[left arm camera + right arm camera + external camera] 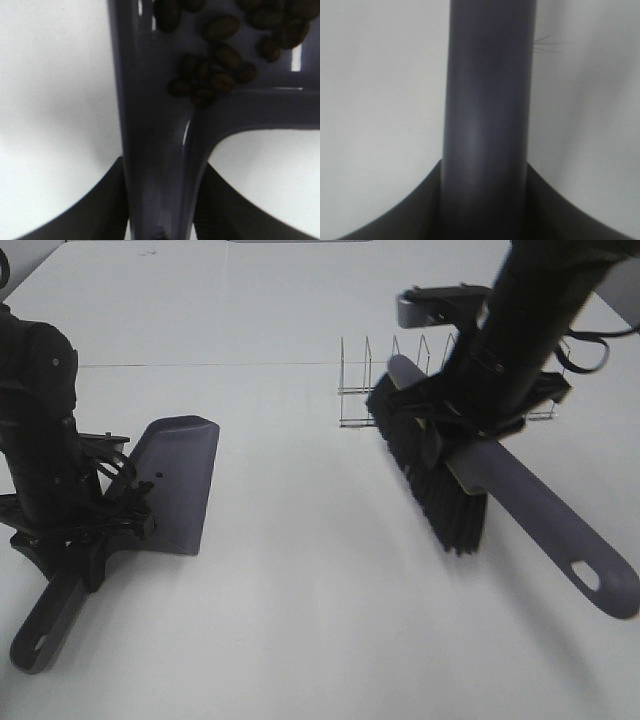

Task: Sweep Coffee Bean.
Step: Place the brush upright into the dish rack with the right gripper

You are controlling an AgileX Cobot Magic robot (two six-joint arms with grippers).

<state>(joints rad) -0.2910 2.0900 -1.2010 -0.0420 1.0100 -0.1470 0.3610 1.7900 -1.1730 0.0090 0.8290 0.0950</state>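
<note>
The coffee beans (pixel 215 75) lie in a loose cluster inside the grey-purple dustpan (pixel 178 475), near where its handle (pixel 155 150) joins the pan. My left gripper (pixel 100 525) is shut on that handle, with a dark finger (pixel 95 205) on each side. The pan rests on the white table at the left. My right gripper (pixel 470 430) is shut on the grey handle (pixel 490 100) of the brush. Its black bristles (pixel 430 475) point down over the table, well right of the dustpan and apart from it.
A small wire rack (pixel 365 390) stands on the white table (pixel 300 620) behind the brush. The brush handle's free end (pixel 600 585) sticks out toward the front right.
</note>
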